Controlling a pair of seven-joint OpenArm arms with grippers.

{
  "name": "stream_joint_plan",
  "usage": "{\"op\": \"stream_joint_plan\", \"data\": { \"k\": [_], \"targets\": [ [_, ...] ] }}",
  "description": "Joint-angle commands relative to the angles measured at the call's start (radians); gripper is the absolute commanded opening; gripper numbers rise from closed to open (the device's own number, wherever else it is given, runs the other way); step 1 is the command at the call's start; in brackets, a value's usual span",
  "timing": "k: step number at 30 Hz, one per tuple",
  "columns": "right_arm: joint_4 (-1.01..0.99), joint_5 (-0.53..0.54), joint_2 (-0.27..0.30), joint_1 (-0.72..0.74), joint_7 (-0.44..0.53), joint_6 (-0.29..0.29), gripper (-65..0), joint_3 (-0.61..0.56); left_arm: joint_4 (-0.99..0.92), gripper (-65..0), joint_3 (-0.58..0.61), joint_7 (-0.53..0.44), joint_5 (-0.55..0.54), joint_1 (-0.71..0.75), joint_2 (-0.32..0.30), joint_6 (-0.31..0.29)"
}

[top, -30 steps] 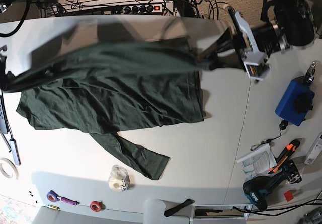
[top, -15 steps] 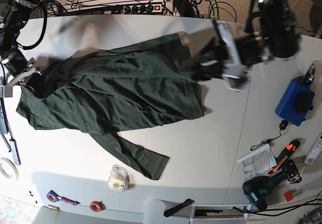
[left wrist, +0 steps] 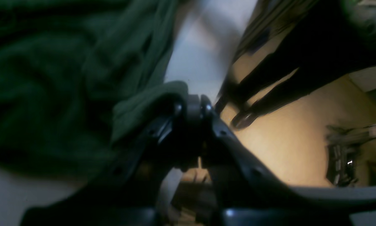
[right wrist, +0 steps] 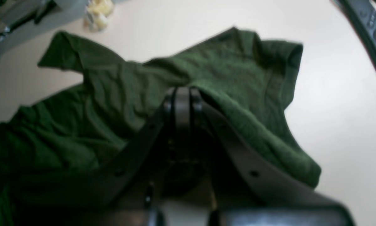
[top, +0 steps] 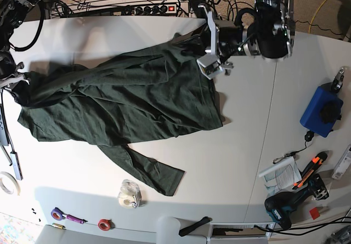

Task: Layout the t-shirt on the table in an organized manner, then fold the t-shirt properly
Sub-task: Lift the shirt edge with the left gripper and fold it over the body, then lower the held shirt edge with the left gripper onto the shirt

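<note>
The dark green t-shirt lies wrinkled across the white table, with one sleeve trailing toward the front edge. My left gripper is shut on the shirt's far right edge near the table's back. In the left wrist view the gripper pinches a fold of green fabric. My right gripper is at the far left, shut on the shirt's left end. In the right wrist view the gripper is closed with fabric draped over the fingers.
A blue box, papers, an orange cutter and a drill sit at the right. A clear tape roll and small tape rolls lie near the front edge. A power strip runs along the back.
The shirt, held stretched and raised between both grippers, has come down partway toward the table. My left gripper moved left and toward the back with its edge. My right gripper shifted slightly.
</note>
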Motion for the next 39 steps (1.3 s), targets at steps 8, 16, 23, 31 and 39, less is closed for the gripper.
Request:
{"op": "stream_joint_plan", "data": {
  "k": [8, 16, 23, 31, 39],
  "targets": [
    [0.014, -0.006, 0.031, 0.008, 0.036, 0.003, -65.0, 0.008, 0.016, -65.0, -0.003, -0.191, 0.249, 0.041, -0.001, 0.038],
    [0.014, -0.108, 0.031, 0.008, 0.097, -0.164, -65.0, 0.008, 0.016, -65.0, -0.003, -0.237, 0.319, 0.04, 0.0, 0.08],
    [0.014, -0.212, 0.031, 0.008, 0.063, -0.116, -65.0, 0.007, 0.016, -65.0, -0.003, -0.262, 0.38, 0.039, -0.001, 0.101],
    [0.014, -0.315, 0.031, 0.008, 0.059, -0.117, -48.8, 0.007, 0.016, -65.0, -0.003, -0.295, 0.475, 0.027, -0.001, 0.207],
    [0.014, -0.182, 0.031, 0.008, 0.061, -0.117, -39.1, 0.008, 0.016, -33.2, -0.003, -0.285, 0.501, 0.026, -0.013, 0.231]
  ]
}}
